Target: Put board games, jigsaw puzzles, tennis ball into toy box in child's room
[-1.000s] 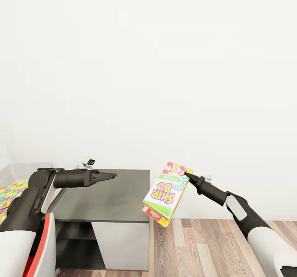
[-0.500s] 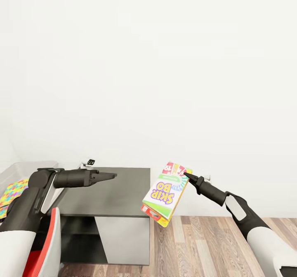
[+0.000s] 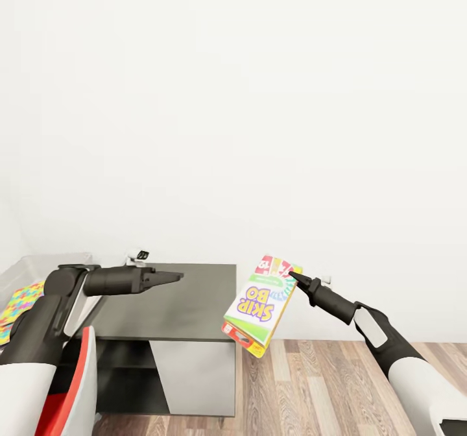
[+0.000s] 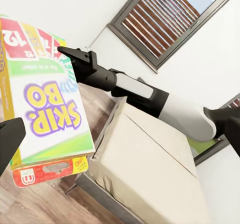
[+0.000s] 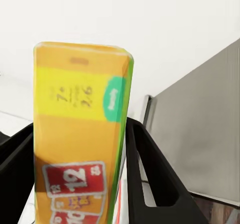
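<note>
The SKIP-BO box (image 3: 261, 305) has a white face with a green band, yellow letters edged in purple, red numbered cards at its top and a red strip along its bottom edge; its narrow end (image 5: 80, 149), seen from the right wrist, is orange and yellow with a green patch and a red "12" card. Both grippers, left (image 3: 170, 278) and right (image 3: 293, 275), are black, on black forearms with white upper sleeves. The cabinet (image 3: 175, 313) at left has a dark grey top and a lighter grey front. At the far left lies a puzzle board (image 3: 18, 300) in yellow, pink, green and blue pieces. The wall (image 3: 259, 98) is plain white, the floor (image 3: 311, 390) brown wood planks. The mattress (image 4: 150, 174) is beige, the window blinds (image 4: 165, 19) reddish-brown in a dark frame.
</note>
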Motion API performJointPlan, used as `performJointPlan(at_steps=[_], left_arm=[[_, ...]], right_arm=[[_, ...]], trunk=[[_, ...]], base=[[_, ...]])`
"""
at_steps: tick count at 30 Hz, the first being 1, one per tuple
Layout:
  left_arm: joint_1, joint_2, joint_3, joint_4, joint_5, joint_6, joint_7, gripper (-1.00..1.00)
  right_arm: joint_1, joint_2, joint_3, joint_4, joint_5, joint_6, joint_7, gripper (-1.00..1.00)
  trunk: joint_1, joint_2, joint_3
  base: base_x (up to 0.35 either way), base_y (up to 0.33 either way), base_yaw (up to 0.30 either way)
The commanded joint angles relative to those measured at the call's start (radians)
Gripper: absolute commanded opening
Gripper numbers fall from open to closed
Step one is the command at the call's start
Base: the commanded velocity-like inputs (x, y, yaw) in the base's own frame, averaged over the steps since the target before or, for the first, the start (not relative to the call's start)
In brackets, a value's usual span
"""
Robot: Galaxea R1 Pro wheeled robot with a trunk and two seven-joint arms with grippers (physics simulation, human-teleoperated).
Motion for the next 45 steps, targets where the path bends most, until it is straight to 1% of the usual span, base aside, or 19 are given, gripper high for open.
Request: performJointPlan(at_steps=[1, 4, 9, 12, 16, 20, 34, 45], left_arm=[[-0.001, 0.001, 0.0, -0.001, 0.0, 0.011, -0.004, 1.0], [-0.001, 0.008, 0.0, -0.002, 0.0, 0.013, -0.004, 1.0], [-0.001, 0.038, 0.011, -0.009, 0.011, 0.016, -0.004, 1.0], [-0.001, 0.054, 0.032, -0.016, 0.015, 0.016, -0.004, 1.0], [-0.001, 0.062, 0.053, -0.018, 0.015, 0.016, -0.004, 1.0], [-0.001, 0.065, 0.059, -0.019, 0.014, 0.016, -0.004, 1.0], [-0.001, 0.066, 0.06, -0.019, 0.013, 0.016, -0.004, 1.0], [-0.001, 0.066, 0.059, -0.019, 0.013, 0.015, -0.004, 1.0]], right_arm=[[-0.001, 0.0, -0.002, 0.0, -0.003, 0.007, 0.001, -1.0], [-0.001, -0.003, -0.003, -0.001, -0.003, 0.007, -0.001, -1.0], [-0.001, -0.005, -0.004, -0.001, -0.003, 0.013, -0.002, -1.0], [-0.001, -0.007, -0.007, -0.001, -0.003, 0.015, -0.003, -1.0], [-0.001, -0.019, -0.009, -0.001, -0.004, 0.016, -0.003, -1.0], [-0.001, -0.026, -0.008, -0.001, -0.004, 0.015, -0.003, -1.0], [-0.001, -0.022, -0.008, -0.001, -0.004, 0.009, -0.003, -1.0], [-0.001, -0.019, -0.008, -0.001, -0.003, 0.007, -0.005, -1.0]], trunk=[[0.001, -0.002, -0.002], [0.001, -0.002, -0.002], [0.001, -0.002, -0.002], [0.001, -0.002, -0.002], [0.001, -0.002, -0.002], [0.001, -0.002, -0.002], [0.001, -0.002, -0.002], [0.001, -0.002, -0.002]], base=[[0.0, 0.0, 0.0], [0.0, 0.0, 0.0], [0.0, 0.0, 0.0], [0.0, 0.0, 0.0], [0.0, 0.0, 0.0], [0.0, 0.0, 0.0], [0.0, 0.0, 0.004], [-0.011, 0.0, 0.251]])
